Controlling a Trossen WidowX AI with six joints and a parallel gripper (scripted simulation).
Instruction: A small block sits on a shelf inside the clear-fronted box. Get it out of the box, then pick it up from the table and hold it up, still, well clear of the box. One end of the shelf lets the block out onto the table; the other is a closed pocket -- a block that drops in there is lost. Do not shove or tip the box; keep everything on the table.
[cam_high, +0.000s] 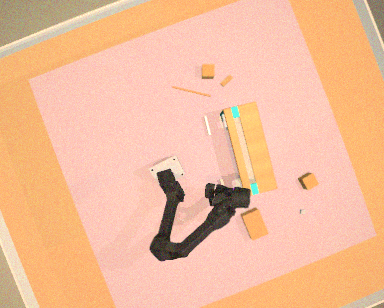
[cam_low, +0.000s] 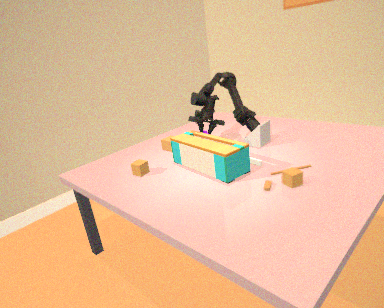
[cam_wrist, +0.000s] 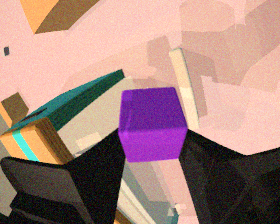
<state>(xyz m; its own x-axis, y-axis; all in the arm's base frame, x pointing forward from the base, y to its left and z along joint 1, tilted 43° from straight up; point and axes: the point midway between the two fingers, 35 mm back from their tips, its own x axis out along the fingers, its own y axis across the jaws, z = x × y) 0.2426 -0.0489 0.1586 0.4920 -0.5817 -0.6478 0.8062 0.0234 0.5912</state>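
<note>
A purple block (cam_wrist: 153, 110) (cam_low: 205, 132) is between my fingertips. My gripper (cam_wrist: 150, 131) (cam_low: 205, 131) is shut on it, with one black finger against each side. The block is off the table, outside the box and close to one end of it. The box (cam_high: 261, 150) (cam_low: 195, 159) (cam_wrist: 37, 140) stands upright, with an orange top and teal corners. In the top view the arm's wrist hides the block and fingertips, beside the box's lower end. The shelf inside is mostly hidden.
A wooden block (cam_high: 255, 224) (cam_low: 166, 144) lies near the box's end by my arm. A cube (cam_high: 309, 181) (cam_low: 140, 168) stands beyond the box. Another cube (cam_high: 208, 71) (cam_low: 292, 178), a thin stick (cam_high: 191, 91) and a small piece (cam_high: 226, 80) lie past its far end.
</note>
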